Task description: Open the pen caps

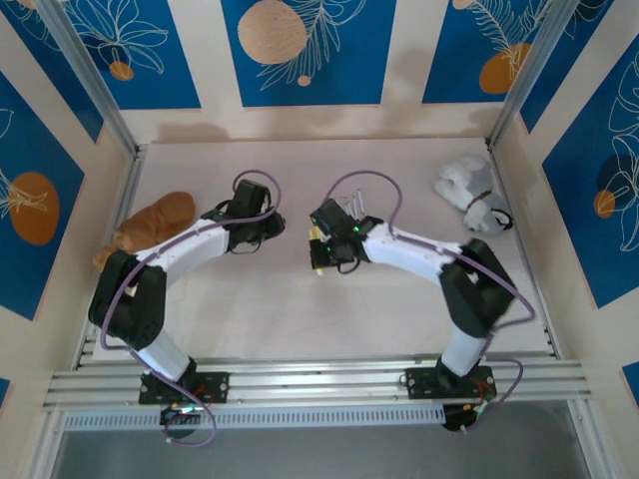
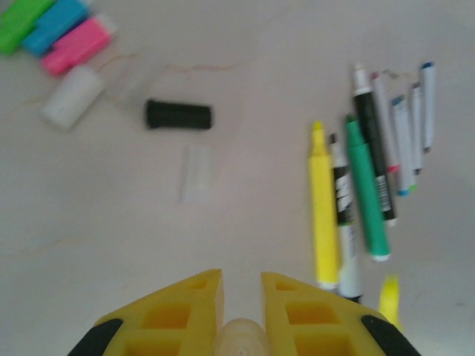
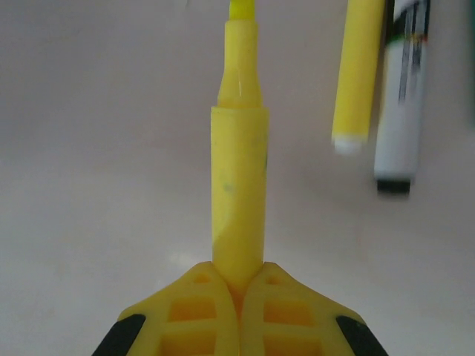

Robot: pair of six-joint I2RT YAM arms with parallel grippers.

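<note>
A pale yellow cap [image 2: 239, 337] is gripped in the narrowed left pincer [image 2: 241, 280]. A black cap [image 2: 178, 115] and coloured caps [image 2: 56, 26] are seen ahead to its left on the worktop [image 2: 111, 245]. An uncapped yellow highlighter [image 3: 237, 185] is clamped by the right pincer [image 3: 239, 273].
</note>
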